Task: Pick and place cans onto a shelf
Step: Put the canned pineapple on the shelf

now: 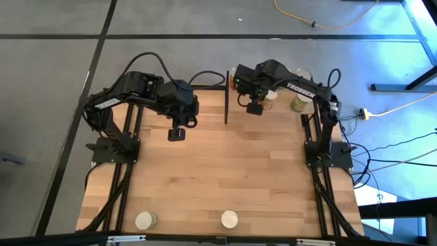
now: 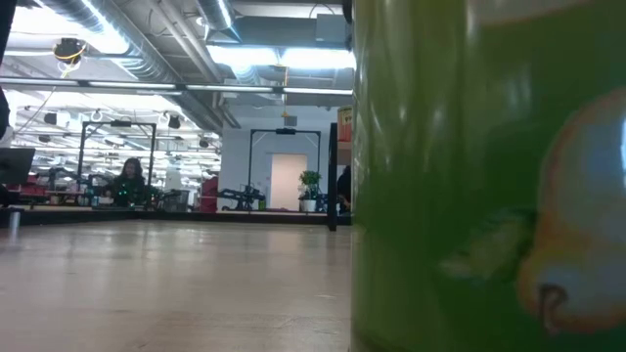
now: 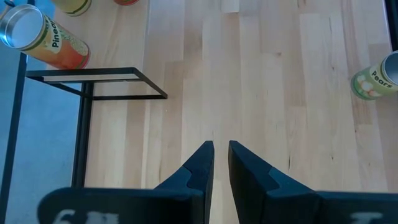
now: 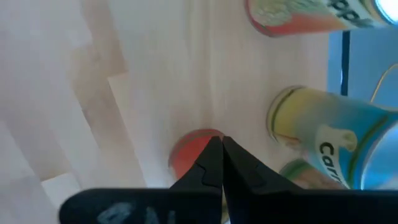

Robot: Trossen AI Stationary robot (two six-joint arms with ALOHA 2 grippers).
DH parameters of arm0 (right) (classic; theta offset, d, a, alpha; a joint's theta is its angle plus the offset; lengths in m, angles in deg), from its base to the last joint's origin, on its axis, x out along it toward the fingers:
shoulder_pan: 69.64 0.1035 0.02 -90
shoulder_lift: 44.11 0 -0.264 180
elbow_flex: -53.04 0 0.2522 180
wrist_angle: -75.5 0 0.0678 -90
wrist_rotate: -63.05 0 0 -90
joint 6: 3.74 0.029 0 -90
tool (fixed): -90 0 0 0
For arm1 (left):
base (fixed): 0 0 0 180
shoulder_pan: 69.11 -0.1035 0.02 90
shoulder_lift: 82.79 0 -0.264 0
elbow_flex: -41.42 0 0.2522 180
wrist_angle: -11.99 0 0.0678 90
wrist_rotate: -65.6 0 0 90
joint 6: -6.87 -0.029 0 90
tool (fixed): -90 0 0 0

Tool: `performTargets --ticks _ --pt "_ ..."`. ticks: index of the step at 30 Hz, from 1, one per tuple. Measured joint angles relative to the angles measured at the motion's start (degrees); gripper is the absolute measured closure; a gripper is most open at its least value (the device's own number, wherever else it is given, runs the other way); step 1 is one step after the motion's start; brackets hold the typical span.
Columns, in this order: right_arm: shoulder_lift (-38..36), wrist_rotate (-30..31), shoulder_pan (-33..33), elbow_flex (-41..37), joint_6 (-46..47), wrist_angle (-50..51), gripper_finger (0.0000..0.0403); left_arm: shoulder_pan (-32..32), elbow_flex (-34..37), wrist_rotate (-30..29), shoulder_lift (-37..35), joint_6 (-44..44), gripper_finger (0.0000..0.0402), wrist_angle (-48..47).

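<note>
Right claw (image 4: 222, 163) pressed together, pinching nothing, poised above an orange-red can (image 4: 189, 149) on the raised shelf at the tabletop's (image 1: 225, 171) far edge, just right of the shelf's black upright (image 1: 226, 96). More cans crowded alongside: a yellow-labelled one (image 4: 317, 134) and an orange-red one (image 4: 298, 15). Left claw (image 3: 221, 163) nearly closed, a thin gap between the fingers, empty, hovering over bare wood left of the shelf. Two further cans (image 1: 145, 220) (image 1: 229, 219) well apart at the near edge.

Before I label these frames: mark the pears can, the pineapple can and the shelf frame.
pears can (image 3: 373, 82), left wrist view, on its green label.
pineapple can (image 3: 57, 45), left wrist view, on its orange label.
shelf frame (image 3: 99, 76), left wrist view, on the black top rail.
</note>
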Motion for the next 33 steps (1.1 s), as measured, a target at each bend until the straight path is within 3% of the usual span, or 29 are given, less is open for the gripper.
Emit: performTargets --ticks 29,33 --pt "-0.21 -5.61 -2.7 -0.06 1.33 0.01 0.0403 0.0 0.0 0.02 0.02 0.09 0.036 0.0" --pt "-3.02 -8.68 -2.7 -4.91 1.25 -0.07 0.0403 0.0 0.0 0.0 0.0 0.22 0.036 0.0"
